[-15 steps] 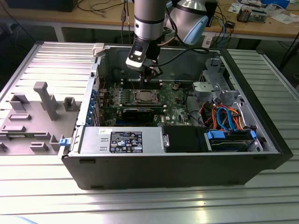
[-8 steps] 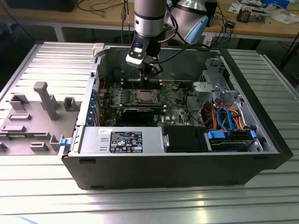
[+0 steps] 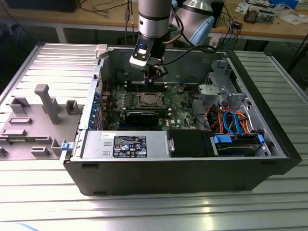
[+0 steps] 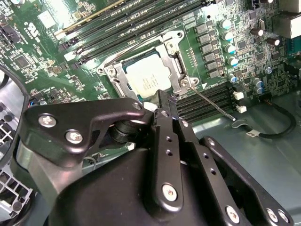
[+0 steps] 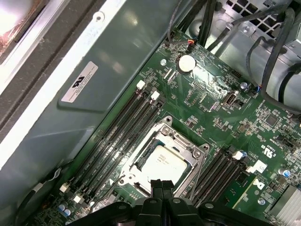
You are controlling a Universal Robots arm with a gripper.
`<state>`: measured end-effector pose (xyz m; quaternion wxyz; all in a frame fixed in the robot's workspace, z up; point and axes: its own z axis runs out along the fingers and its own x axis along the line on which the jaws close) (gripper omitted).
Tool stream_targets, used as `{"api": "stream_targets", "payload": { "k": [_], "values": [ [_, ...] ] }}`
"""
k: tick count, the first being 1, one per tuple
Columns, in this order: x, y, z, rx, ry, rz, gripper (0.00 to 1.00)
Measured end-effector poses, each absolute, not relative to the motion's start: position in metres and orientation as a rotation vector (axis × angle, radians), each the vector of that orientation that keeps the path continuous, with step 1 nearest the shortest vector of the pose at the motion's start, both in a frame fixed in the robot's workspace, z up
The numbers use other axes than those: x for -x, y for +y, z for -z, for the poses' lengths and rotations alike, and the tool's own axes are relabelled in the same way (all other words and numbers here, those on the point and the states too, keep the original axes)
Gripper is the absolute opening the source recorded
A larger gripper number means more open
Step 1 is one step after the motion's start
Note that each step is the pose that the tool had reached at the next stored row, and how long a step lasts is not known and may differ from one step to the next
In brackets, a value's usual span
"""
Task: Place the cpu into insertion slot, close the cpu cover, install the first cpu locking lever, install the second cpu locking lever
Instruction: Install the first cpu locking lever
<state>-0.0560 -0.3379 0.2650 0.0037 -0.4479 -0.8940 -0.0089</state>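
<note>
Open computer on the bench: in the exterior view a grey plastic fixture [image 3: 45,98] stands on the ribbed metal table [image 3: 144,211] at nine o'clock from the open computer case [image 3: 183,178]. Inside the case, a silver power supply [image 3: 125,144] lies at six o'clock from the green motherboard [image 3: 185,103].

The cpu [image 3: 148,99] sits flat in its socket near the board's middle. The cpu cover [image 4: 178,66] lies down around it, and the chip's grey top shows through the square window in both wrist views.

The robot arm [image 3: 154,19] reaches in from twelve o'clock. Its gripper [image 3: 153,76] hangs by the socket's twelve o'clock edge, fingers pressed together with nothing between them. In the second wrist view the black fingertips [image 4: 162,101] end beside one edge of the cover; whether they touch it cannot be told.

A thin locking lever [image 4: 214,103] runs out from a corner of the socket across the memory slots [image 4: 207,92]. In the first wrist view a coin battery [image 5: 186,62] sits on the board beyond the socket.

At three o'clock from the board in the exterior view stands a drive cage [image 3: 236,142] under blue and orange cables [image 3: 231,118].
</note>
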Motion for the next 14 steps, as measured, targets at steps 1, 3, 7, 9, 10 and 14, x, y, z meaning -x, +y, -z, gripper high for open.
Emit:
{"api": "stream_targets", "payload": {
  "k": [1, 3, 7, 9, 10, 14],
  "values": [
    [0.0560, -0.3379, -0.2650, 1.399, -2.804, 0.028, 0.11],
    [0.0560, -0.3379, -0.2651, 1.376, -2.816, 0.028, 0.11],
    [0.0560, -0.3380, -0.2651, 1.309, -2.847, 0.027, 0.11],
    [0.0560, -0.3379, -0.2651, 1.244, -2.875, 0.027, 0.11],
    [0.0560, -0.3379, -0.2651, 1.219, -2.886, 0.027, 0.11],
    [0.0560, -0.3379, -0.2650, 1.124, -2.924, 0.027, 0.11]
  ]
}}
